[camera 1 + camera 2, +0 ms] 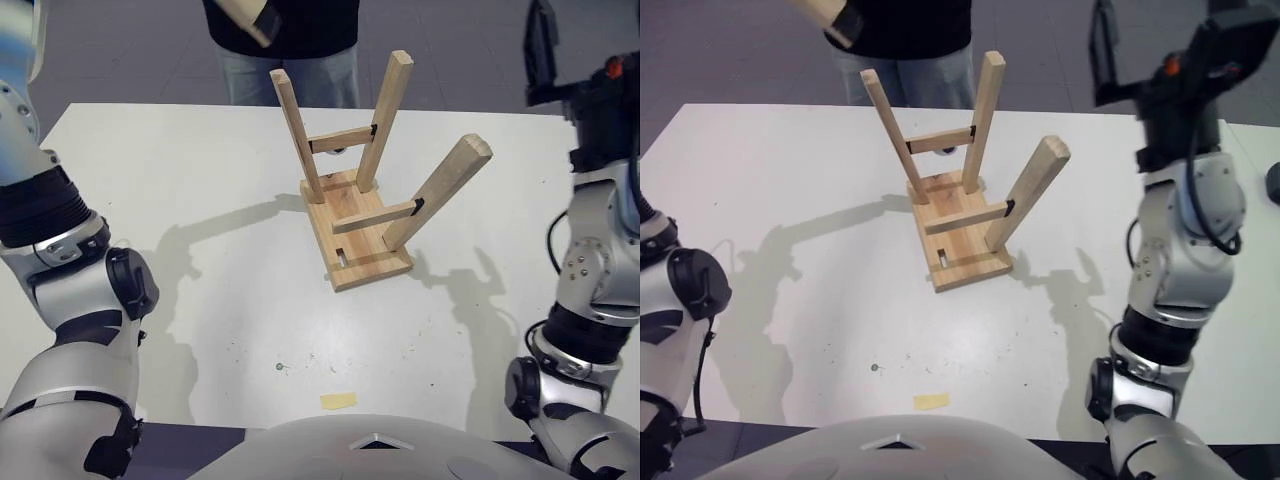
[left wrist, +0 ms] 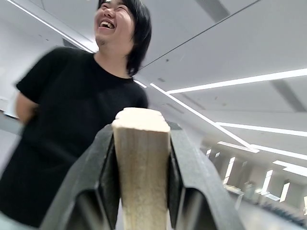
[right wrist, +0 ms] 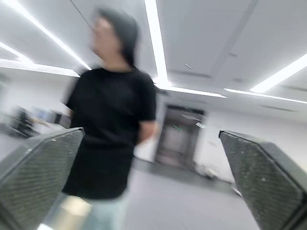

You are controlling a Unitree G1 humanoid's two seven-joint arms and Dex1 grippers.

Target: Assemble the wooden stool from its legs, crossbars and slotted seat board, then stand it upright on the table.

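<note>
The half-built stool [image 1: 362, 205] lay upside down near the middle of the white table [image 1: 180, 200]. Its pale, slotted seat board [image 1: 365, 262] was flat on the tabletop. Three square-cut legs [image 1: 385, 120] slanted upward from it, two of them joined by a short crossbar, the third holding another by one end.

A loose leg [image 2: 142, 182] of the same bare, grainy wood was clamped end-up in the left gripper [image 2: 141, 139], high above the table and well apart from the stool.

The right gripper [image 3: 151, 158] was spread wide and held nothing. Its textured fingers [image 3: 38, 163] pointed upward on a raised, upright forearm at the table's right side.
</note>
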